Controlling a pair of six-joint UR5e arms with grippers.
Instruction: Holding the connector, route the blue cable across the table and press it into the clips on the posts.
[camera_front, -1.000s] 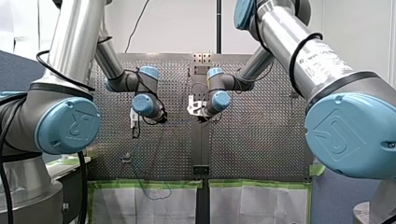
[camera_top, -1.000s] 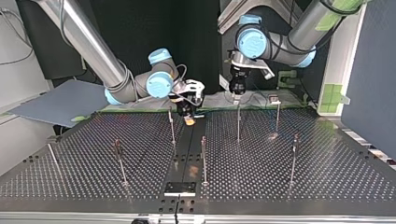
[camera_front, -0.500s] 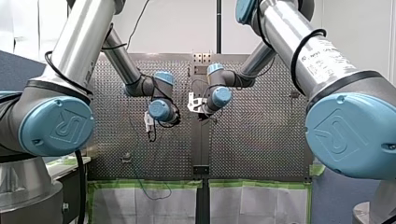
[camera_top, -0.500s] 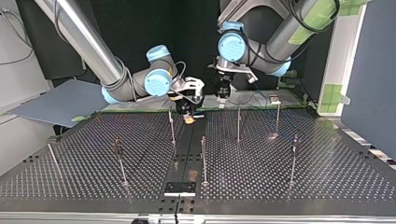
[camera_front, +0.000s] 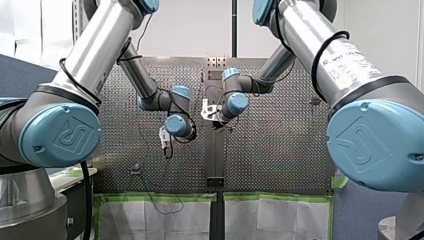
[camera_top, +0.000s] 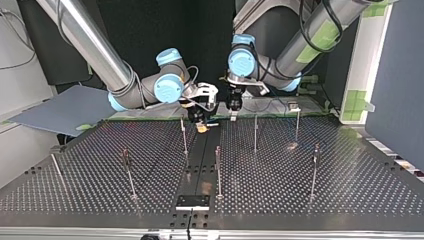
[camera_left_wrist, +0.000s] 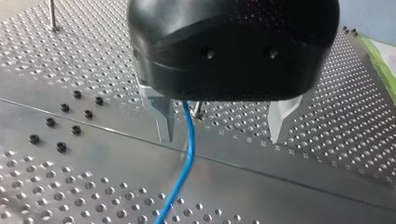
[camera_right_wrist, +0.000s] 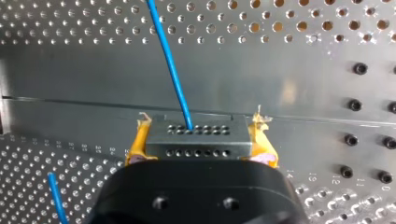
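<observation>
1. The connector (camera_right_wrist: 196, 137) is a small grey metal block, box-shaped, with a matt face that carries two rows of tiny round holes.
2. The blue cable (camera_right_wrist: 170, 65) is thin, smooth and round. It leaves one hole of the upper row and runs straight away ahead of the gripper over the table (camera_right_wrist: 299, 70). A second short stretch of blue shows beside the gripper's black body.
3. My right gripper (camera_right_wrist: 200, 142) pinches the connector by its two short ends. Its yellow pads (camera_right_wrist: 140, 142) press against the block, and their tips are frayed and curling.
4. The table is dull silver metal punched with a regular grid of round holes. The connector is over the smooth strip (camera_right_wrist: 280, 88) that runs down the table's middle, close to the table's edge on the arms' side.
5. My left gripper (camera_left_wrist: 220, 140) has a rounded, glossy black body and two flat, tapering metal fingers (camera_left_wrist: 163, 116) that stand spread wide. The cable drops between them, nearer one finger than the other and not gripped, and bends down toward the table.
6. In the top view the two grippers are just beside each other at that same edge. Thin upright metal posts (camera_top: 255, 132) stand scattered over the table — the cable is too fine to make out there.
</observation>
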